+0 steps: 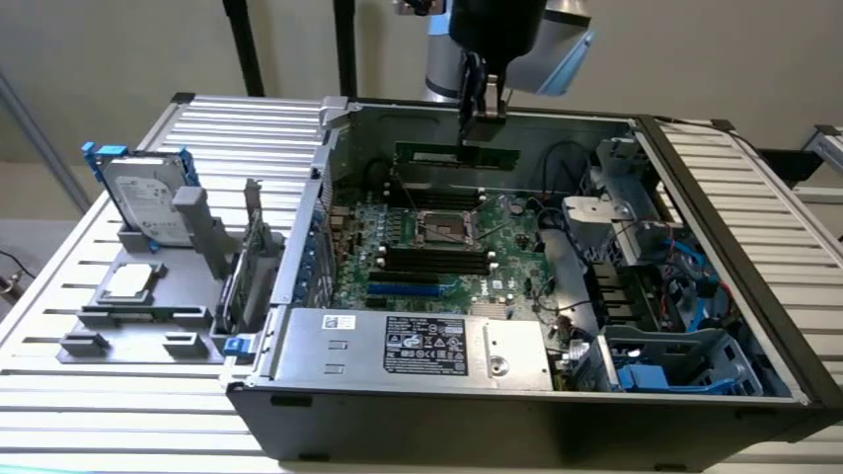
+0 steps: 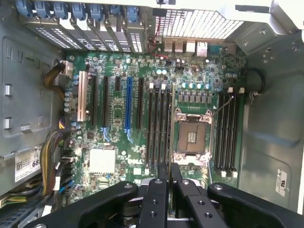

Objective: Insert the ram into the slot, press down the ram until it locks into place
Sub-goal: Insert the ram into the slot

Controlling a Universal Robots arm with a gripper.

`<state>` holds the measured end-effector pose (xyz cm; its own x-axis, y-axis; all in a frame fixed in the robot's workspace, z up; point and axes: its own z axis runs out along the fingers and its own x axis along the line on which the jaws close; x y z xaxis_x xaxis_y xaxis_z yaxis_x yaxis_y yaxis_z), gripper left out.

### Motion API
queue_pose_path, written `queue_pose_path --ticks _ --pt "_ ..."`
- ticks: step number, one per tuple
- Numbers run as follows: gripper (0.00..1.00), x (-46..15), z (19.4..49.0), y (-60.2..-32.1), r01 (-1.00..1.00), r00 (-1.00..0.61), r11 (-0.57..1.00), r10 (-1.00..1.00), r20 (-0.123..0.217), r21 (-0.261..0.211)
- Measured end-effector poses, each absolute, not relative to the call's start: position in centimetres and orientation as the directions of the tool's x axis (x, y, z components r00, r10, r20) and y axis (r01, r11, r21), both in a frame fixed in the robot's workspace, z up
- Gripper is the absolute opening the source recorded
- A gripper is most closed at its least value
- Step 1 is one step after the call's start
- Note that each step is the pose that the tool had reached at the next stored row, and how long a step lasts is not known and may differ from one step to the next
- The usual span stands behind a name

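The ram (image 1: pixel 457 155), a flat green stick, hangs level above the back of the open computer case with my gripper (image 1: pixel 480 126) shut on its top edge. It is held clear of the motherboard (image 1: pixel 514 237). Long black slots (image 1: pixel 435 263) lie in a row on the near side of the silver processor socket (image 1: pixel 444 229), and another row of slots (image 1: pixel 441 197) lies behind it, roughly beneath the ram. In the wrist view my black fingers (image 2: pixel 161 183) are closed together over the board, above one bank of black slots (image 2: pixel 159 128); a second bank (image 2: pixel 227 135) lies across the processor socket (image 2: pixel 192 137).
A bright blue slot (image 2: pixel 128 107) runs beside white and black card slots. A power supply (image 1: pixel 415 346) fills the case front, and drive cages with cables (image 1: pixel 658 286) crowd the exterior view's right. Outside the case, a hard drive (image 1: pixel 142 197) stands on a grey fixture (image 1: pixel 125 316).
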<state>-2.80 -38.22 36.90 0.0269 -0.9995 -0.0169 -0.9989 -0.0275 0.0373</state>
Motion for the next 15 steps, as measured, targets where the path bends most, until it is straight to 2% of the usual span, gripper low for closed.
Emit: queue_pose_path --ticks 15 --pt "0.13 -3.4 34.2 -38.2 -0.999 0.027 -0.027 -1.0 -0.017 0.037"
